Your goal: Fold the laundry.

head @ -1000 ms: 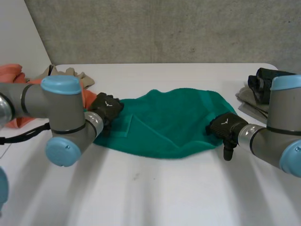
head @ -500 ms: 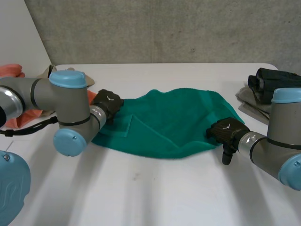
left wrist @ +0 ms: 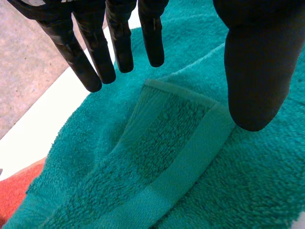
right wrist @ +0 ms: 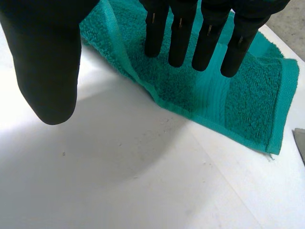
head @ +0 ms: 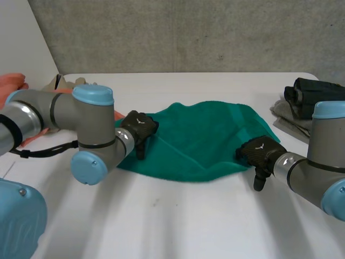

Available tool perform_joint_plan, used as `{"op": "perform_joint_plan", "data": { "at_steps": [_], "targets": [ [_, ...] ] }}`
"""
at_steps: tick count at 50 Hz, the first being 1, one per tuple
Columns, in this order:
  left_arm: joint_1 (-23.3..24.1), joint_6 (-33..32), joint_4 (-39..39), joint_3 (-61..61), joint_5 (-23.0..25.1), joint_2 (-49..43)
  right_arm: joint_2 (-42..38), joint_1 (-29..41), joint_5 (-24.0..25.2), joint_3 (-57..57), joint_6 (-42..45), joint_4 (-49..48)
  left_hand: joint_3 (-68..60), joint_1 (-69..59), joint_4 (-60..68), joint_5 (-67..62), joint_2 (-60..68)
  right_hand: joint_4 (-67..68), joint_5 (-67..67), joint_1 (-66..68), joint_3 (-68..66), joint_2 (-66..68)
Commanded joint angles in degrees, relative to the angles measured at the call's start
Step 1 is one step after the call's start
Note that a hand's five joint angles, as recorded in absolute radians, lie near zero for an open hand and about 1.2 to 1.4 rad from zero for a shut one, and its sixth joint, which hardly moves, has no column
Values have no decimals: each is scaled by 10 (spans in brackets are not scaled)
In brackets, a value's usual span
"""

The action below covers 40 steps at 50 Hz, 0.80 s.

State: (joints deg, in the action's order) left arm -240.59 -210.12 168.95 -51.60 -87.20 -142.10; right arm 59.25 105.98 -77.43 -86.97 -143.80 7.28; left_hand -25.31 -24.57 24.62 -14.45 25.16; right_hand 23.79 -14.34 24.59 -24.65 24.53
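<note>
Towel: green towel point(head: 199, 137) lies mid-surface point(head: 178, 216), its 9 o'clock corner folded over.
Left robot hand point(head: 139, 125): fingers straight, thumb apart, above that corner.
Right robot hand point(head: 257, 150): fingers apart, at the towel's 4 o'clock edge.

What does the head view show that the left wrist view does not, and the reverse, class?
Head view: the right hand at the green towel's right edge, and dark clothes piled beyond it. Left wrist view: the towel's turned-back corner with its woven band, under the left hand's straight fingers. Both: towel, left hand, white table, orange cloth.
</note>
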Motion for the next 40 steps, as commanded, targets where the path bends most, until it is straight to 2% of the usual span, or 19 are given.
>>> {"op": "perform_joint_plan", "data": {
  "at_steps": [1,13,22,25,26,27,34,40],
  "targets": [
    [-4,-10,2,32,-29,-31,0,-2,0,-3,2,-2,-12,-20,19,-21,14,49,-43,41,-40,41],
    [-11,-35,10,84,-57,-57,9,-1,0,-10,2,-4,-91,-99,98,-100,93,57,-52,49,-49,50],
    [-8,-52,-32,113,-39,-76,16,-1,0,-17,2,-6,-303,-310,310,-312,305,57,-52,49,-49,50],
    [-8,-50,-49,116,-32,-76,17,-1,0,-17,2,-6,-248,-255,255,-257,250,59,-53,51,-50,52],
    [-8,-49,-59,117,-29,-73,17,-1,1,-17,2,-6,-123,-130,130,-131,124,66,-60,58,-57,58],
    [-8,-49,-63,116,-30,-71,17,-1,1,-18,2,-6,-78,-86,85,-87,80,66,-60,58,-57,58],
    [-1,-28,-66,112,-32,-53,18,0,0,-19,2,-9,28,21,-21,19,-27,66,-60,58,-57,58],
    [7,-15,-66,117,-30,-51,18,0,1,-21,3,-11,30,23,-23,21,-28,66,-60,58,-57,58]
  ]
}}
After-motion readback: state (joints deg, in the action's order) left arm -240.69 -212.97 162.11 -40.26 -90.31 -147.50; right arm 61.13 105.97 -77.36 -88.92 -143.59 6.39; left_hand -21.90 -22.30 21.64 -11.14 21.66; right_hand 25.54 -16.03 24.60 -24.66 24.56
